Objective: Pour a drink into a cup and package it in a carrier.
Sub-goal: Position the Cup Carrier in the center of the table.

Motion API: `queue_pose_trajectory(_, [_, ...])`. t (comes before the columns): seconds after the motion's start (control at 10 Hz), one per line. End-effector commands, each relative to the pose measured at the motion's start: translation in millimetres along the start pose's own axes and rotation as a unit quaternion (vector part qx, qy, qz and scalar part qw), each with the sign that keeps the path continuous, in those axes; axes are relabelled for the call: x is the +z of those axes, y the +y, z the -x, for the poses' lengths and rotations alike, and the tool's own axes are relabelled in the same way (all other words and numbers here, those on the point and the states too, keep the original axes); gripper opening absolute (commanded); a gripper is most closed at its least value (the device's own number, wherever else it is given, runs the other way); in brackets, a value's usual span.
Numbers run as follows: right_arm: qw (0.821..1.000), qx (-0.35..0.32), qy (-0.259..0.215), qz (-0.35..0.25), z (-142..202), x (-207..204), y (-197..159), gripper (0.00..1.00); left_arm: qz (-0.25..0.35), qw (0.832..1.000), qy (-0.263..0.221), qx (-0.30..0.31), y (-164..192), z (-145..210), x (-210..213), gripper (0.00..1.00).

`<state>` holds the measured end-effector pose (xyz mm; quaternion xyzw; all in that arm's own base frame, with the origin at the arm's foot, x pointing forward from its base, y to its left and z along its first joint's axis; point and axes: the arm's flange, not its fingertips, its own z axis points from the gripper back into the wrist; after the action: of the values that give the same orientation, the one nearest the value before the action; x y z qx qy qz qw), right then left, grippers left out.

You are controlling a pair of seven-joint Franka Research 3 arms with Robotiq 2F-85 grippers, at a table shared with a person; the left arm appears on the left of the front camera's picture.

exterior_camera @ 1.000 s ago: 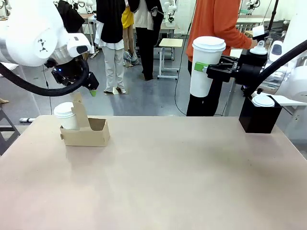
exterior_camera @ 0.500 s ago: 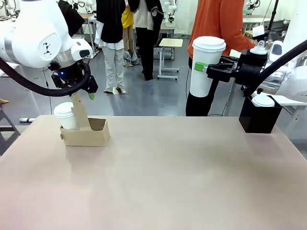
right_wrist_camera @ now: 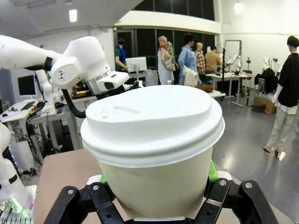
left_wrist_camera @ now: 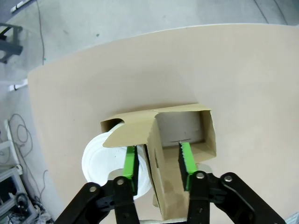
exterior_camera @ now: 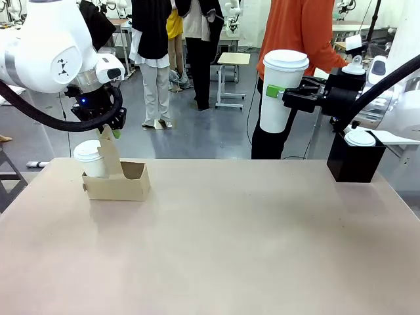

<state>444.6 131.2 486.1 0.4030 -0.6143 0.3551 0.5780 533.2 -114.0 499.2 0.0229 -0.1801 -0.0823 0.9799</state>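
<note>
- The cup (exterior_camera: 282,92), tall, white and lidded, is hanging upright in the air above the table's far edge, at about 1 o'clock from where I am watching.
- The right gripper (exterior_camera: 278,92) is reaching in from 3 o'clock and clamping the cup's wall between its green pads; the right wrist view is showing the cup (right_wrist_camera: 154,149) seated firmly in the right gripper (right_wrist_camera: 156,186).
- The carrier (exterior_camera: 121,180) is sitting on the table (exterior_camera: 230,249) at 10 o'clock, handle upright.
- A second cup (exterior_camera: 88,157), also lidded, is standing in the carrier's hole on my left.
- The left gripper (exterior_camera: 108,130) is hovering at the handle's top. From its wrist camera, the left gripper (left_wrist_camera: 157,151) is straddling the handle of the carrier (left_wrist_camera: 180,126), jaws partly apart with a gap beside one pad, grasping nothing.
- A black box (exterior_camera: 354,164) is standing at 2 o'clock.
- A person in an orange top (exterior_camera: 295,26) is standing behind the held cup.
</note>
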Motion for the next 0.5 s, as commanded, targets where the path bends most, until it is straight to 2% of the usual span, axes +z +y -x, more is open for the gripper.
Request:
queue_pose_trajectory(0.0, [1.000, 0.004, -0.008, -0.001, -4.1, -2.1, 0.6, 0.81, -0.031, 0.999, 0.009, 0.014, -1.6, -0.1, -0.3, 0.00])
queue_pose_trajectory(0.4, [1.000, 0.004, -0.008, -0.001, -4.1, -2.1, 0.6, 0.81, -0.051, 0.999, 0.002, 0.018, -0.1, 0.1, -1.0, 0.00])
